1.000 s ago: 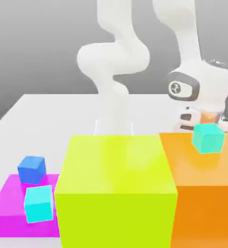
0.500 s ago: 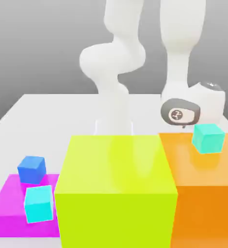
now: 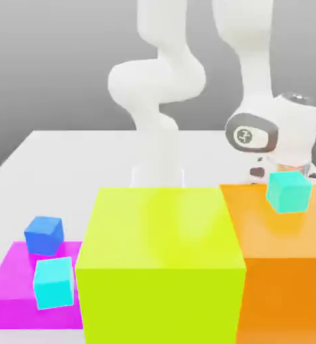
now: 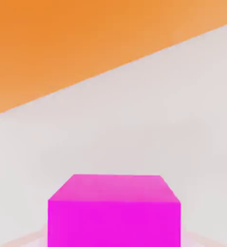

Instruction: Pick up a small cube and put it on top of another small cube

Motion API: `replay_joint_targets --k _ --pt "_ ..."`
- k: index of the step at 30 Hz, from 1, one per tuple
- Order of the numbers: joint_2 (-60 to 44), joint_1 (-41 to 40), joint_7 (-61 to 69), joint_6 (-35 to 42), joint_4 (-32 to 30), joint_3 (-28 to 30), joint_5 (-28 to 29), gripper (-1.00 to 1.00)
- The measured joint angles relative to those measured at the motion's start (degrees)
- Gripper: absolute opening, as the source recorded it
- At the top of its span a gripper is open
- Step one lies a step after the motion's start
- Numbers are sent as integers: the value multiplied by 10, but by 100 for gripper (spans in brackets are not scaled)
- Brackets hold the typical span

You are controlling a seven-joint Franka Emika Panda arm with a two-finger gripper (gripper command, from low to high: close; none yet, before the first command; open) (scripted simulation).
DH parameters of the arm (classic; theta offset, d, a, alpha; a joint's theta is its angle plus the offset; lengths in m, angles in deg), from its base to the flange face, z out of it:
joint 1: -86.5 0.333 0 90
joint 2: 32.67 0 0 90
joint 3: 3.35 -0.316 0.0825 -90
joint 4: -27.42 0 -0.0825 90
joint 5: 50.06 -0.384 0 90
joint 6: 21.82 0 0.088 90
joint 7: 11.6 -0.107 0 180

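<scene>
The small cube (image 4: 114,212), glossy magenta, sits very close in the hand view, centred between the fingers, with the white table (image 4: 159,120) behind it. My gripper (image 3: 282,166) is shut on it, behind the tall orange block (image 3: 282,255) on the exterior view's right; that block and a cyan cube (image 3: 288,191) on top of it hide the fingers and the magenta cube there. Other small cubes lie at the exterior view's lower left: a blue cube (image 3: 44,235) and a second cyan cube (image 3: 54,283).
The blue cube and the second cyan cube rest on a low flat magenta block (image 3: 9,295). A big yellow-green block (image 3: 161,255) stands in the middle front, beside the orange block (image 4: 62,43). The arm's base rises behind it from the white table (image 3: 53,161).
The hand dropped low behind the orange block, the jaws closed, and the hand has since come back up a little. The other cubes have not moved.
</scene>
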Motion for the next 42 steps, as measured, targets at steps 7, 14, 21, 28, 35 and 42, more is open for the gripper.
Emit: replay_joint_targets --k 7,14,21,28,35,42 --pt "53 -11 133 69 39 -8 -47 -100" --pt "102 38 270 184 165 -28 12 -100" --pt "121 -31 314 321 276 37 43 -100" --pt "116 -107 324 374 311 116 38 -100" --pt "98 -193 322 380 308 190 20 -100" --pt "82 -294 325 384 305 249 -5 -100"
